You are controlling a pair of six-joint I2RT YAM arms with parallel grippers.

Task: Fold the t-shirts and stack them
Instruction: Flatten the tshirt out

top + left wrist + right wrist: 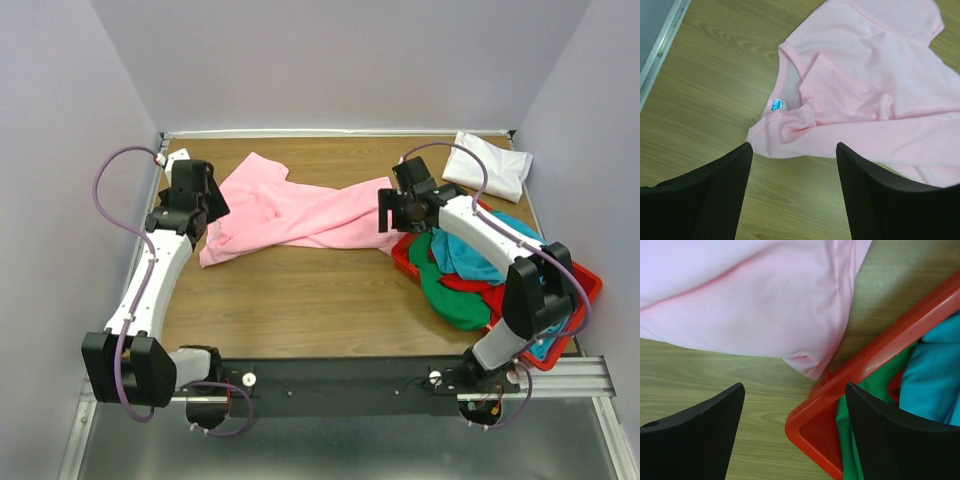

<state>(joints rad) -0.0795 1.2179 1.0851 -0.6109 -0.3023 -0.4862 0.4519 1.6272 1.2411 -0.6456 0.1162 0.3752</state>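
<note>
A light pink t-shirt (290, 212) lies crumpled across the middle of the wooden table. It also shows in the left wrist view (865, 95), with its collar and blue label, and in the right wrist view (750, 295). My left gripper (792, 200) is open and empty well above the table beside the shirt's left end (190, 205). My right gripper (795, 440) is open and empty over the shirt's right corner and the bin's corner (405, 212). A folded white t-shirt (488, 166) lies at the back right. Teal (470, 250), green (450, 295) and red shirts sit piled in the bin.
A rigid red plastic bin (585, 290) stands at the right; its left corner (810, 427) lies under my right gripper. Grey walls close in the table on three sides. A metal rail (662, 47) runs along the table's left edge.
</note>
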